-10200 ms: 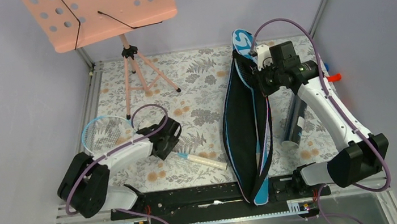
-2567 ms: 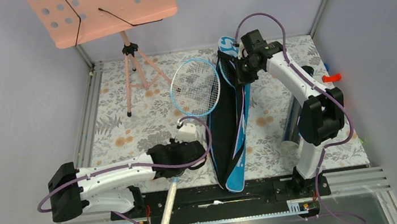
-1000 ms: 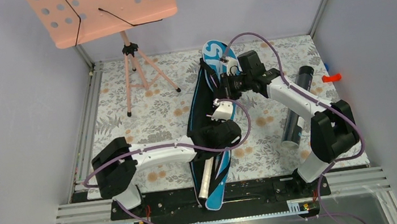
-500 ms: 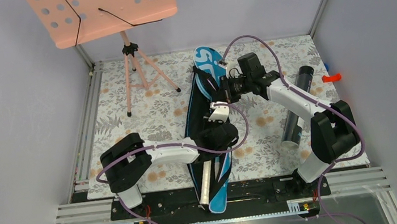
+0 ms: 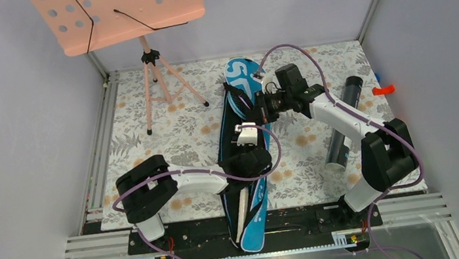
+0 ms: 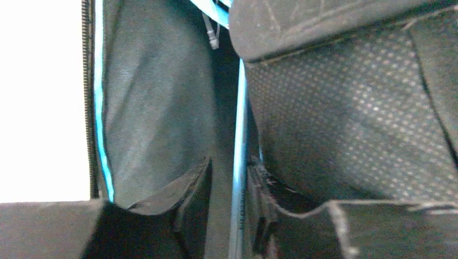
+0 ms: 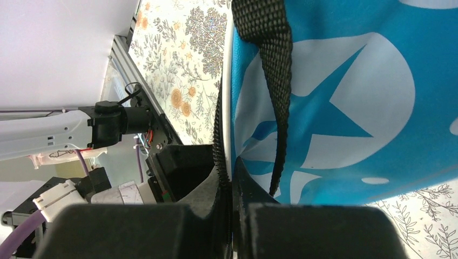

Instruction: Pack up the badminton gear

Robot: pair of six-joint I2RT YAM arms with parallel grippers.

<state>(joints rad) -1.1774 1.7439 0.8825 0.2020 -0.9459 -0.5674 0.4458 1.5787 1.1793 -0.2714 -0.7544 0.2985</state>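
Note:
The blue "SPORT" bag [image 5: 241,76] lies lengthwise on the floral mat, unzipped, with its dark lining [image 6: 156,108] showing. A racket is inside it. Its cream handle [image 5: 243,208] shows near the bag's lower end, and its light-blue shaft [image 6: 238,162] runs between my left fingers. My left gripper [image 5: 249,165] [image 6: 230,172] reaches into the bag and is open, with a gap beside the shaft. My right gripper [image 5: 257,107] [image 7: 232,178] is shut on the bag's zipper edge [image 7: 219,135]. The dark tube [image 5: 343,119] lies to the right. No shuttlecock is in view.
The pink perforated music stand [image 5: 117,14] stands on its tripod [image 5: 156,92] at the back left. A small red object [image 5: 382,89] sits by the right wall. Metal rails border the mat at the left and the near edge.
My left jaws have parted and let go of the racket shaft. The bag's top end has swung slightly left with my right gripper, and the handle lies deeper in the bag.

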